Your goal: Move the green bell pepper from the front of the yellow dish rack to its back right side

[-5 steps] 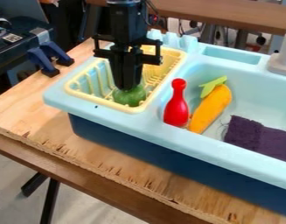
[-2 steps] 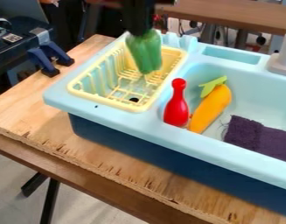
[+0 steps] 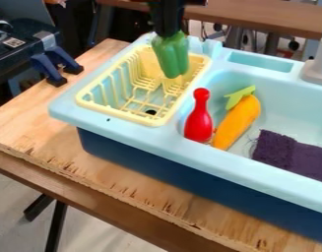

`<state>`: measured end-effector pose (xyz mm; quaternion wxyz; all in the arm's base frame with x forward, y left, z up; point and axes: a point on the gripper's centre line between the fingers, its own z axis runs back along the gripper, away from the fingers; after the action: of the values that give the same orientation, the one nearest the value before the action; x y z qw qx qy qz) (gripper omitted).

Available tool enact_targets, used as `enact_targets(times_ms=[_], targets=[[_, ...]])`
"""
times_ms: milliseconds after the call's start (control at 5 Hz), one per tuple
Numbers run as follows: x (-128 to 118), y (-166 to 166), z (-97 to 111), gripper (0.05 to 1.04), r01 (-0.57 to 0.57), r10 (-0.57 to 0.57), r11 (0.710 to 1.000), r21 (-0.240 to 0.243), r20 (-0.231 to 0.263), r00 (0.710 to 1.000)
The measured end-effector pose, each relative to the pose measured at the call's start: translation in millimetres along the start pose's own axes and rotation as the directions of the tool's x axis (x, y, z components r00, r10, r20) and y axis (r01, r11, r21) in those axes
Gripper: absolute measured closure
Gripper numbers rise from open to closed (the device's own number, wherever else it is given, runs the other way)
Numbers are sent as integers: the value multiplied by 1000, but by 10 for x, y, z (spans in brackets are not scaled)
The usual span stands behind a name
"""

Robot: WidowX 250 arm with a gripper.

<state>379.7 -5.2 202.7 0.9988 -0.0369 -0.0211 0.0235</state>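
Clamps: two blue clamps (image 3: 64, 58) sit at the far left edge of the wooden board (image 3: 28, 115), probably to fix it in place; what they bite on underneath is hidden
Rack: the yellow dish rack (image 3: 101, 108) sits in the left part of the light blue sink (image 3: 222, 165), whose raised walls likely keep it from sliding
Claw: the black gripper (image 3: 168, 30) points down over the rack's far right part, clenched on the green pepper; the arm above is cut off by the top edge, and the fingers are dark and hard to tell apart
Pepper: the green pepper (image 3: 172, 56) hangs over the rack, gripped by its upper end, so its lower end dangles free; its far side is hidden
Bottle: the red bottle-shaped toy (image 3: 199, 123) leans neck up just inside the basin, seemingly propped by the near wall
Orange toy: the orange vegetable (image 3: 237, 123) slants beside it, green top (image 3: 241, 94) uppermost; its lower end is partly hidden
Cloth: the purple cloth (image 3: 291, 152) lies in the basin, cut off at the right edge
Faucet: the grey faucet base (image 3: 317, 64) stands behind, also cut off
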Motion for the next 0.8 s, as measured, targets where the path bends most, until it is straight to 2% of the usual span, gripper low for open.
enact_targets(times_ms=[200, 400, 800], targets=[[122, 19, -196, 962, -4, 4, 1000, 3, -46, 999], [208, 10, -275, 962, 12, -12, 1000, 3, -61, 998], [271, 7, -305, 934, 32, -32, 999, 8, -52, 998]])
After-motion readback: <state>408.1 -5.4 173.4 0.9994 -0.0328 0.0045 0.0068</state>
